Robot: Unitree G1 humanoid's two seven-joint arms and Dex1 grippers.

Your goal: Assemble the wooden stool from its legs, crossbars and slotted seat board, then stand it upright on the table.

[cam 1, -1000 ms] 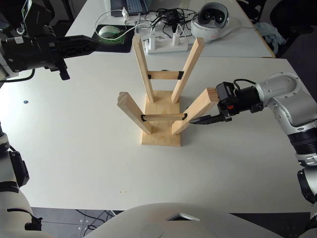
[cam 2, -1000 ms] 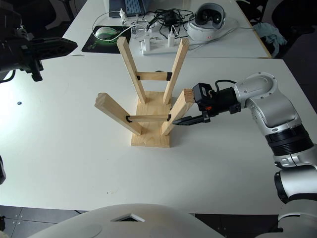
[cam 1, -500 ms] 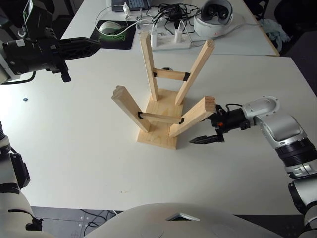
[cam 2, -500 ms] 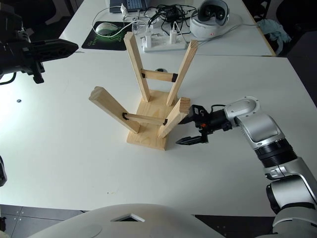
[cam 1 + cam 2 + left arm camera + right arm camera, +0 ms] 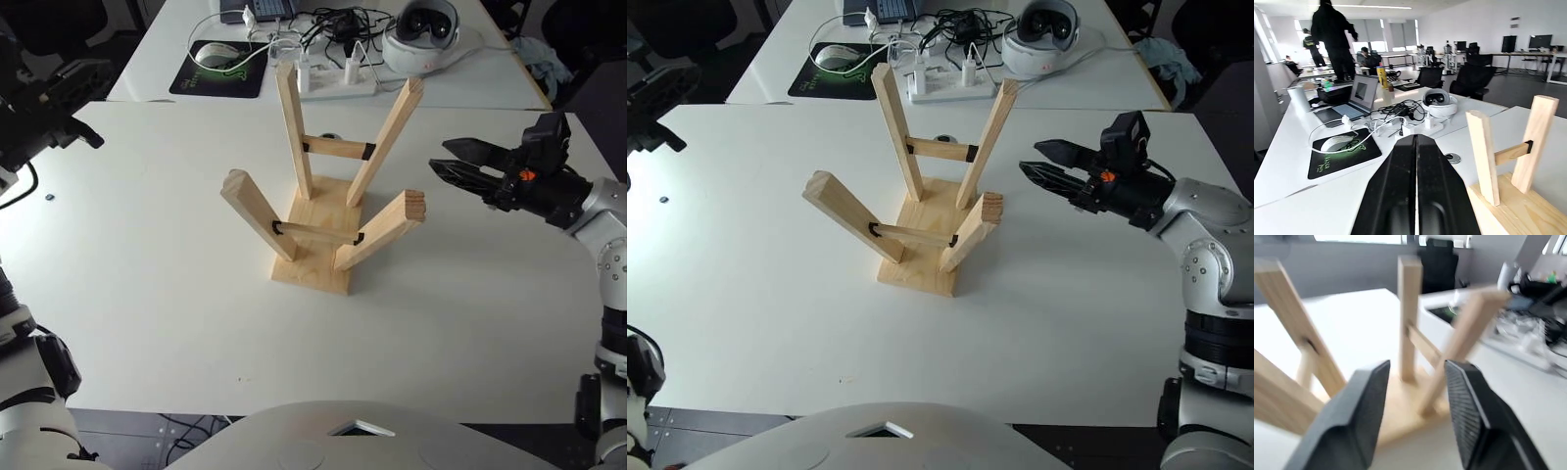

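upturned stool [image 5: 315, 262], right fingers [image 5: 468, 151] apart, empty, left fingers [image 5: 1396, 196] pressed together, empty, left arm [image 5: 44, 103] partly cropped

Legible text: "RAZER" on the mouse pad; no legible numbers

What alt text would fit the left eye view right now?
A wooden stool sits upside down on a white table, its legs pointing up. The open right gripper hovers to the stool's right, apart from it.
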